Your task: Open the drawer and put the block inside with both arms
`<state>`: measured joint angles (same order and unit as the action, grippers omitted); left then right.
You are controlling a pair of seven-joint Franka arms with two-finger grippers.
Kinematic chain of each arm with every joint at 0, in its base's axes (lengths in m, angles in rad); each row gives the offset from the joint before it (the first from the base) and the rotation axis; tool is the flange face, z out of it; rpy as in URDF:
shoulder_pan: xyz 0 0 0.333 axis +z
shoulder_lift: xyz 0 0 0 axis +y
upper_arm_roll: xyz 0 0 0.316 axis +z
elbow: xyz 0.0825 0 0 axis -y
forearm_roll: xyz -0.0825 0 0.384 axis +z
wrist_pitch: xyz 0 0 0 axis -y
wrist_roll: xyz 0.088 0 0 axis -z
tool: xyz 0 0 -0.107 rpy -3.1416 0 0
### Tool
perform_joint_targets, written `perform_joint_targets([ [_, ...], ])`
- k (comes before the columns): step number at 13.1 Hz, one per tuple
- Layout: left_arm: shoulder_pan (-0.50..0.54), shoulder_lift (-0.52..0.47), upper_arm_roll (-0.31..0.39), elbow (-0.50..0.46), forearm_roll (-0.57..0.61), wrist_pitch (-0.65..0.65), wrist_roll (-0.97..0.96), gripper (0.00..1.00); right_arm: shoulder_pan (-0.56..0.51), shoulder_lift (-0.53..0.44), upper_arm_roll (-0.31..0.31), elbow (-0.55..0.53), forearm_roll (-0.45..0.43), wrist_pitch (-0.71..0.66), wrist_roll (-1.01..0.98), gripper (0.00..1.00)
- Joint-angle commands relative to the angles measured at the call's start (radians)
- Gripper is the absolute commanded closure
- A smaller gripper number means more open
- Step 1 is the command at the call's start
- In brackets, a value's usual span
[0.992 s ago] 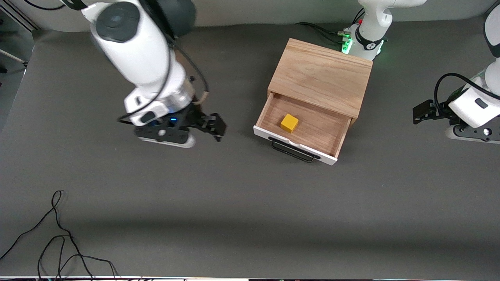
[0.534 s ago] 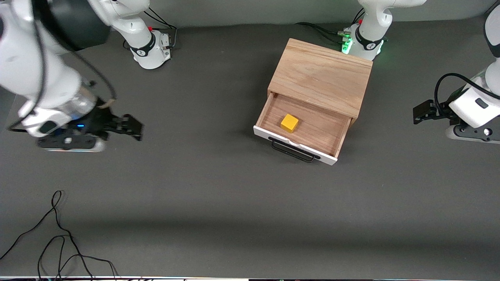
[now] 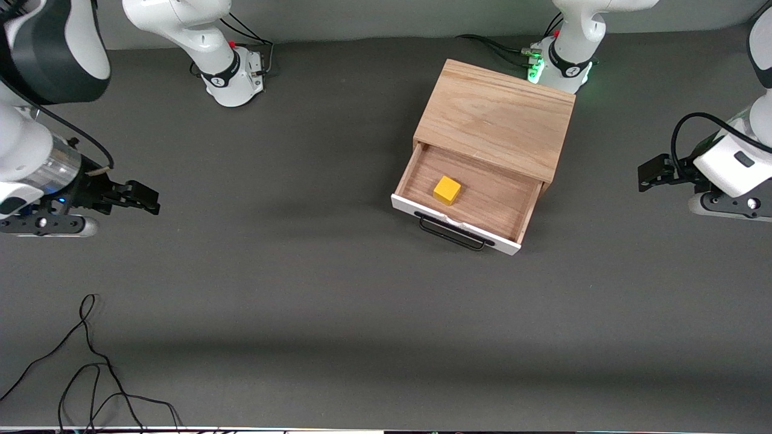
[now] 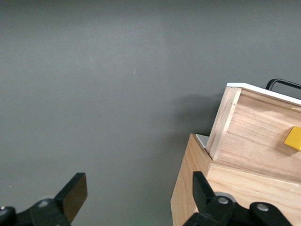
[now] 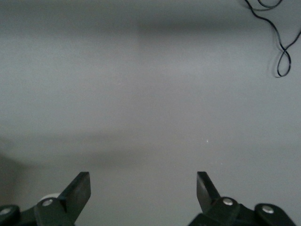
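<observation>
Right gripper (image 3: pixel 142 199) has swung out to the table's right-arm end, jaws spread, empty. Left gripper (image 3: pixel 654 172) waits, spread. Block (image 3: pixel 447 190) in drawer (image 3: pixel 523 222): light, rigid; pinch its flat sides.

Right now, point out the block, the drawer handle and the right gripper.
block (image 3: pixel 447 190), front view, top face.
drawer handle (image 3: pixel 452 236), front view, wire bar.
right gripper (image 3: pixel 140 198), front view, between open fingertips.

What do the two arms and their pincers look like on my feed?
Both arms are glossy white with dark grey joint sections. The right pincer and left pincer are black, two-fingered, with flat pads. Black cables loop along each wrist; the left arm's base glows green.
</observation>
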<state>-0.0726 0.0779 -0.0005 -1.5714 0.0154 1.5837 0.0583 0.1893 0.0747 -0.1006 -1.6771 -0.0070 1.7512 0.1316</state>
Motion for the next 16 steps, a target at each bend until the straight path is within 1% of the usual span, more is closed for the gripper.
perform_joint_targets([
  [1,-0.012,-0.023,0.011,-0.01,-0.003,-0.002,0.006,0.0,0.006,-0.095,-0.01,-0.125,0.013,0.077,-0.017,0.0],
  [2,-0.012,-0.023,0.011,-0.012,-0.003,-0.002,0.006,0.0,0.001,-0.092,-0.008,-0.125,0.013,0.079,-0.018,0.0],
  [3,-0.012,-0.023,0.011,-0.012,-0.003,-0.002,0.006,0.0,-0.026,-0.092,-0.004,-0.125,0.013,0.077,-0.032,0.0],
  [5,-0.012,-0.023,0.011,-0.012,-0.003,-0.002,0.006,0.0,-0.062,-0.09,0.001,-0.125,0.015,0.077,-0.147,0.0],
  [6,-0.012,-0.023,0.011,-0.01,-0.003,-0.002,0.006,0.0,-0.07,-0.089,0.001,-0.121,0.024,0.079,-0.152,0.0],
  [9,-0.012,-0.023,0.011,-0.012,-0.002,-0.002,0.006,0.0,-0.068,-0.081,0.006,-0.113,0.03,0.076,-0.139,0.0],
  [13,-0.012,-0.023,0.011,-0.01,-0.002,-0.002,0.006,0.0,-0.065,-0.078,0.006,-0.072,0.032,0.067,-0.138,0.0],
  [16,-0.012,-0.023,0.011,-0.012,-0.002,-0.002,0.006,0.0,-0.06,-0.07,0.009,-0.07,0.032,0.048,-0.133,0.0],
])
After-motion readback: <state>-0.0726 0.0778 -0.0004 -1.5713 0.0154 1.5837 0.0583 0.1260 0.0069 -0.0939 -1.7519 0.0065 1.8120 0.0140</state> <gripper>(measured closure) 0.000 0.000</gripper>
